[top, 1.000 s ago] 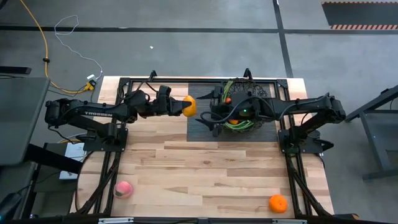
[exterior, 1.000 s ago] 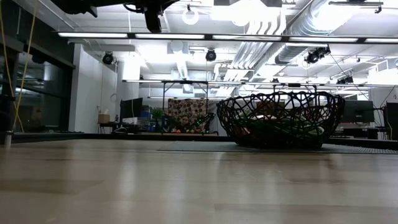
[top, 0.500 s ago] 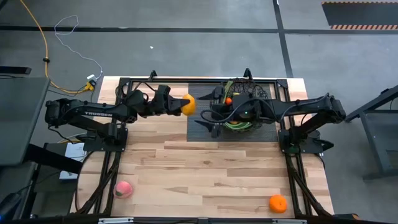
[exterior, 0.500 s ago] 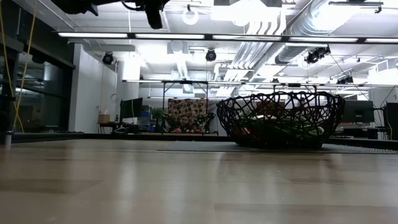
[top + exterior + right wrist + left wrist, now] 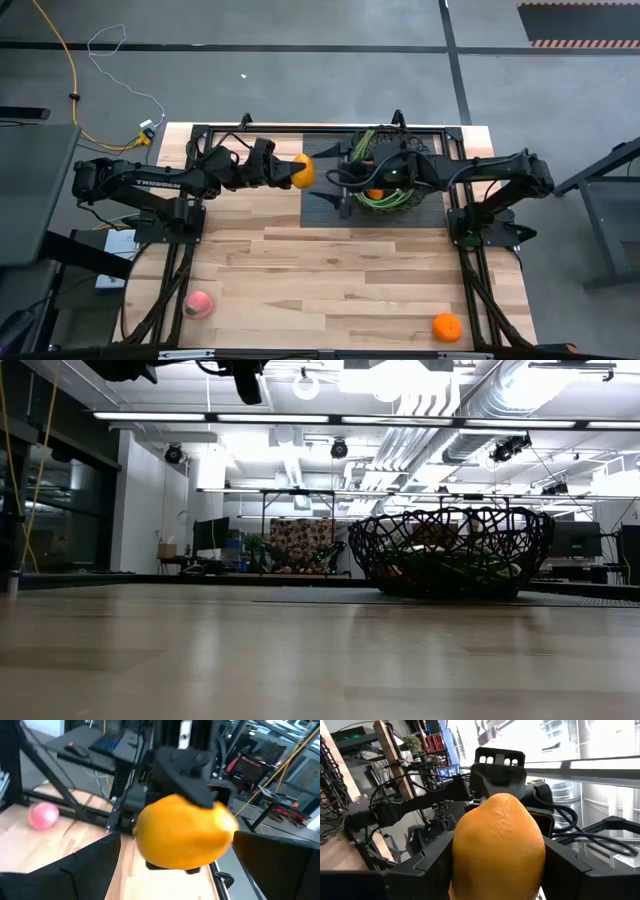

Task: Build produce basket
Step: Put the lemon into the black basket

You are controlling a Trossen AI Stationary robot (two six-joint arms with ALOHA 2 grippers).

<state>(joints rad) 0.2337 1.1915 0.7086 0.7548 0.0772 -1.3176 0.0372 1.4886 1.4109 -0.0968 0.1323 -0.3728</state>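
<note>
The left tool grips an orange fruit up in the air, just beside the basket, its longer way running front to back. The right tool is wide open above the basket. The high view shows a pink peach and an orange far from the basket on the surface.

The basket, a round bowl of open-weave black wire, is seen upright on a dark mat at the far edge of the bench. Long green stalks and a small orange are seen inside it. A yellow-orange fruit is held above the bench just left of the basket. A pink peach and another orange are seen well apart from the basket, at the near edge.
</note>
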